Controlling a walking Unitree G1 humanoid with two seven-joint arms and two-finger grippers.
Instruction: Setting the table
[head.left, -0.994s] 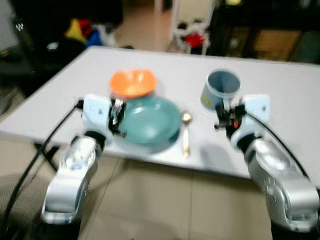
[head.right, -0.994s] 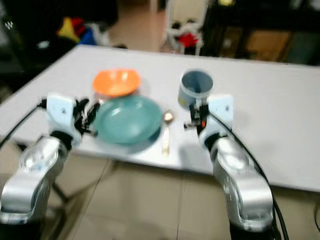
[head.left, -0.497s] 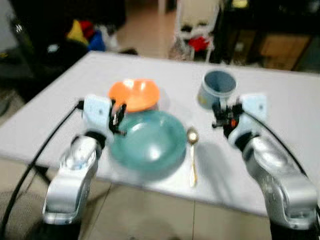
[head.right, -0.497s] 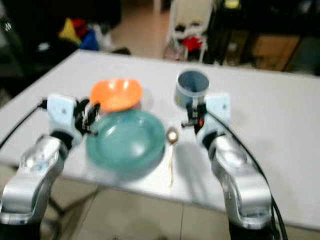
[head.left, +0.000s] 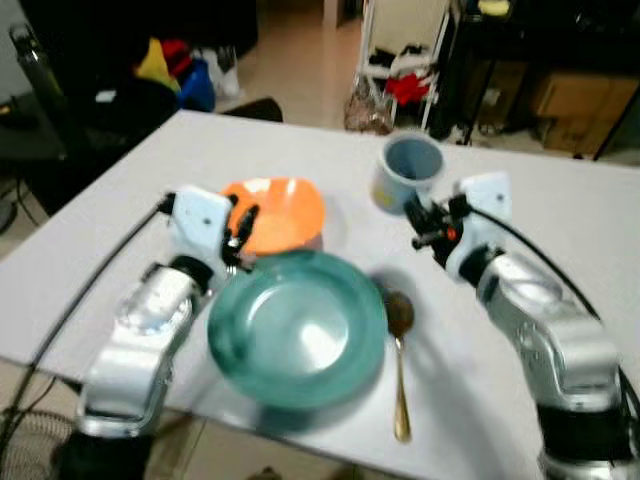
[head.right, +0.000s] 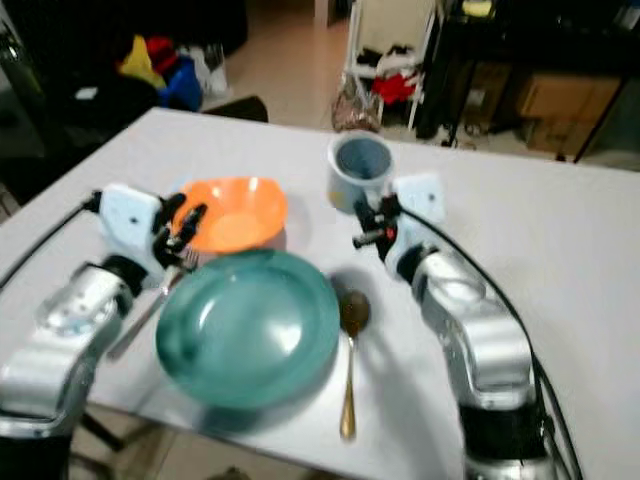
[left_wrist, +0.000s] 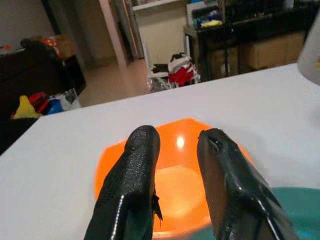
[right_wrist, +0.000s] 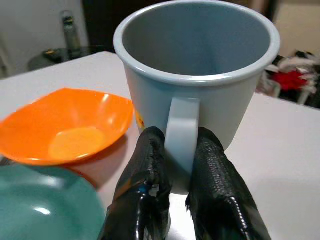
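Observation:
A teal plate (head.left: 297, 330) lies near the front edge of the white table (head.left: 150, 170). An orange bowl (head.left: 280, 212) sits just behind it, and a gold spoon (head.left: 400, 360) lies to its right. A fork (head.right: 148, 308) lies left of the plate, partly under my left forearm. My left gripper (head.left: 240, 232) hovers at the bowl's near-left rim, slightly open with nothing between its fingers (left_wrist: 135, 175). Behind the spoon a blue-grey mug (head.left: 407, 172) is held clear of the table. My right gripper (head.left: 422, 222) is shut on its handle (right_wrist: 181, 140), one finger on each side.
The table stretches far to the right and back. Its front edge runs just below the plate. Beyond the far edge are a white rack with clothes (head.left: 400, 60), dark shelving with boxes (head.left: 560, 90) and a dark seat with toys (head.left: 160, 70).
The camera has come closer and higher over the table, so everything sits lower and larger. The mug, held by my right gripper, now appears higher in view than the bowl.

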